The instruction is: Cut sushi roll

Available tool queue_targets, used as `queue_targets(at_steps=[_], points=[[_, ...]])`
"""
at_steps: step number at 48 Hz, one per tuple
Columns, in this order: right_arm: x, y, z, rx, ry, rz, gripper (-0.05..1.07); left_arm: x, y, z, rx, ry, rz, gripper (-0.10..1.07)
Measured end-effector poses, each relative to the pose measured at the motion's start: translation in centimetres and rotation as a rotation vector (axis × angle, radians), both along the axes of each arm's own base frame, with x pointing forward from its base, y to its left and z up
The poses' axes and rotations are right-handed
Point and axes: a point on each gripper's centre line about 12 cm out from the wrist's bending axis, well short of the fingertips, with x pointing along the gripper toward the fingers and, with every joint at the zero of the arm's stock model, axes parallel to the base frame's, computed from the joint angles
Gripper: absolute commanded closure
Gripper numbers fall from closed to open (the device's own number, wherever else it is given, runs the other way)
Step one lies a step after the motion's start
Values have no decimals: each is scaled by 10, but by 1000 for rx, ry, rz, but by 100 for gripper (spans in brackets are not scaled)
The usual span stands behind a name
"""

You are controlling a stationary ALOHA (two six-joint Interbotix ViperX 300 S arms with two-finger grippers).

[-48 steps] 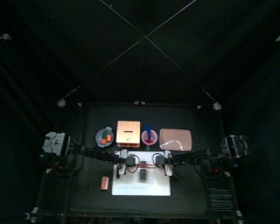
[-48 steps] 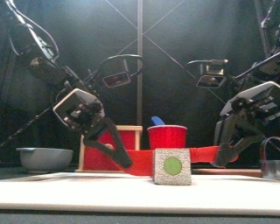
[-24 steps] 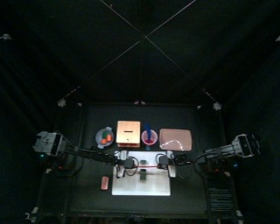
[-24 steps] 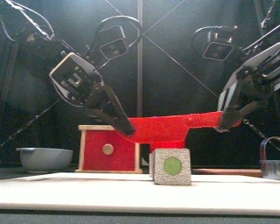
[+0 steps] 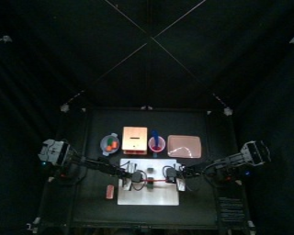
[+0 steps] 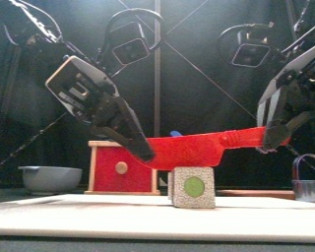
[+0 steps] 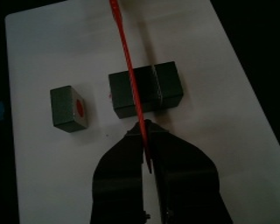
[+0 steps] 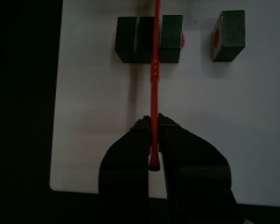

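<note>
Front view is showing the left gripper and the right gripper each pinching 1 end of a flat red blade, which is hanging edge-down just above the sushi roll without touching it. The roll is standing on the white board that is lying on the table. Left wrist view is looking down the blade toward the roll, and the thin red edge is crossing it close to its middle. A smaller piece with a red centre is lying apart from the roll on the same board (it looks like a slice already taken off). Right wrist view is giving the same picture from the other end: blade over the roll, separate piece off to 1 side, and the right gripper's jaws are closing on the blade's end. Judging by this, 1 cut appears done and another has just been made; the blade is being lifted from the roll, so the downward stroke is already over. Behind the board, a red box and a grey bowl are standing untouched.
</note>
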Motion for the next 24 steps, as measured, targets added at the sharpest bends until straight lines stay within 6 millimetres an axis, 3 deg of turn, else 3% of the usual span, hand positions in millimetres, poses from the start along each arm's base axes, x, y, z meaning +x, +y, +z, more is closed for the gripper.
queue_targets(at_steps=[24], points=[[2, 1, 3, -6, 9, 14, 66, 2, 10, 1, 26, -6, 0, 61]])
